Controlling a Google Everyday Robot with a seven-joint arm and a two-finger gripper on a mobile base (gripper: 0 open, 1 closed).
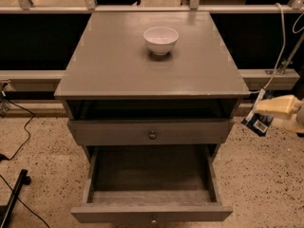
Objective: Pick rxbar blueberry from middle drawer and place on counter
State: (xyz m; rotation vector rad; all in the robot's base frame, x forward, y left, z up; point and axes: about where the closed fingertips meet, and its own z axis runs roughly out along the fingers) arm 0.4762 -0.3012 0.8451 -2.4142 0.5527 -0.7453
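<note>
My gripper [269,111] is at the right edge of the view, beside the cabinet and just below the level of the counter [118,65]. Its cream fingers [278,105] are shut on the rxbar blueberry [257,119], a dark blue packet with a white label that hangs from them at the cabinet's right side. The middle drawer [152,212] is pulled open at the bottom and its inside shows bare grey wood.
A white bowl [161,40] stands near the back of the counter. A shut drawer front with a knob [152,135] sits above the open drawer. A white cable [281,42] hangs at the right. Black cables and a stand foot [12,196] lie on the speckled floor at left.
</note>
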